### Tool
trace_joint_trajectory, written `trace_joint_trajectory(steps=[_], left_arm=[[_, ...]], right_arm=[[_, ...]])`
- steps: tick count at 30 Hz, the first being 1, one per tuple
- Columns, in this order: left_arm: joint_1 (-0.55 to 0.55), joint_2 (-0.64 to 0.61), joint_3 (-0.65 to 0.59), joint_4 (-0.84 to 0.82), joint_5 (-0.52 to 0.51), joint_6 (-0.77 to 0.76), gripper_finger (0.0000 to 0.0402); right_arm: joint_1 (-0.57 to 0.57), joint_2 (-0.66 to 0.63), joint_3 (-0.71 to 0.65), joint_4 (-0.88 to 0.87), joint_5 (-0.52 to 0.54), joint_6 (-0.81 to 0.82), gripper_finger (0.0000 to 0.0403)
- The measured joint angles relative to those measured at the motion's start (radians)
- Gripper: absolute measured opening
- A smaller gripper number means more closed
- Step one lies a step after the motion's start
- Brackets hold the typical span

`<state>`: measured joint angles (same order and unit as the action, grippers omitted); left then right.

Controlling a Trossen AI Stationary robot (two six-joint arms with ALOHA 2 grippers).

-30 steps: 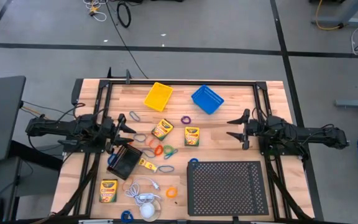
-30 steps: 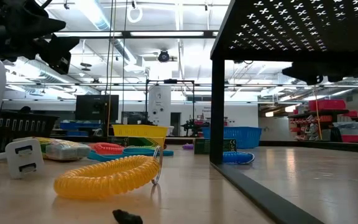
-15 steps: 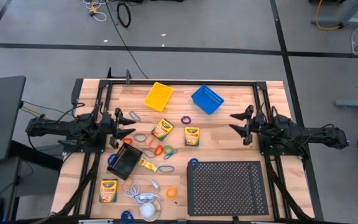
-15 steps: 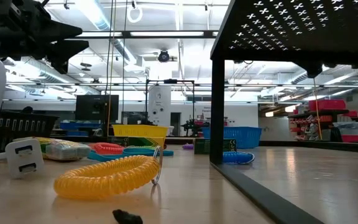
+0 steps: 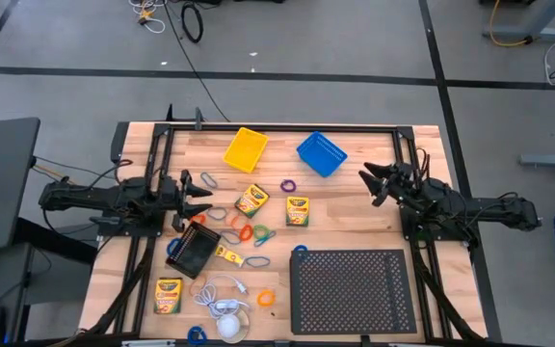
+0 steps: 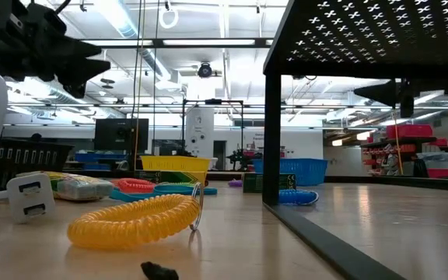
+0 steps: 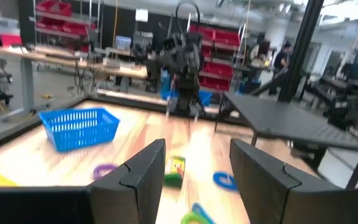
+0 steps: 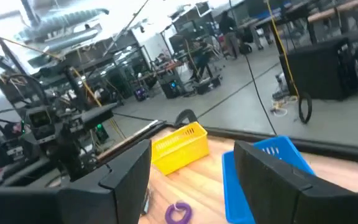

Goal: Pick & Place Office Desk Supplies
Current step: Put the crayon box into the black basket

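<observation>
Both claws hang spread and empty: left gripper (image 5: pixel 197 191) near the crayon boxes (image 5: pixel 251 200), right gripper (image 5: pixel 377 181) beside the blue basket (image 5: pixel 321 153). Supplies lie crowded mid-table, so a descending finger would likely knock a neighbouring loop (image 5: pixel 287 184) aside

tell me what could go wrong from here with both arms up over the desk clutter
1. The supplies are crowded: loops lie tight beside the crayon box, so the open left gripper might catch two things at once.
2. The right gripper is open and empty above bare wood near the blue basket; reaching left, it may knock that basket.
3. The white cable could snag on nearby items.
</observation>
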<state>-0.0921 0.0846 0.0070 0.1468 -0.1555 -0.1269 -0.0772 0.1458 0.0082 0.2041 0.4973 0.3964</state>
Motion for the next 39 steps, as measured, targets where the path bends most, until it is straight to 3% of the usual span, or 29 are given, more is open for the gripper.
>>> trace_joint_trajectory(steps=[6,15,20,25,28,34,39], left_arm=[[0.0,0.054,0.0,-0.017,-0.001,0.012,0.0186],[0.0,0.152,0.0,-0.015,-0.001,0.032,0.0186],[0.0,0.193,0.0,-0.001,-0.002,0.031,0.0186],[0.0,0.215,0.0,0.022,-0.034,0.001,0.0186],[0.0,0.228,0.0,0.041,-0.055,-0.011,0.0197],[0.0,0.289,0.046,0.057,-0.077,-0.022,0.0268],[0.0,0.408,0.163,-0.004,-0.071,-0.009,0.0302]], right_arm=[[0.0,0.039,0.0,-0.06,-0.006,0.071,0.0238],[0.0,0.152,0.0,-0.059,-0.181,0.127,0.0238],[0.001,0.294,0.03,-0.014,-0.301,0.12,0.023],[0.021,0.516,0.207,0.002,-0.34,-0.089,0.0236],[0.022,0.676,0.359,-0.08,-0.372,-0.186,0.025],[0.035,0.979,0.638,-0.327,-0.378,-0.311,0.0265],[0.069,1.141,0.786,-0.424,-0.384,-0.403,0.0265]])
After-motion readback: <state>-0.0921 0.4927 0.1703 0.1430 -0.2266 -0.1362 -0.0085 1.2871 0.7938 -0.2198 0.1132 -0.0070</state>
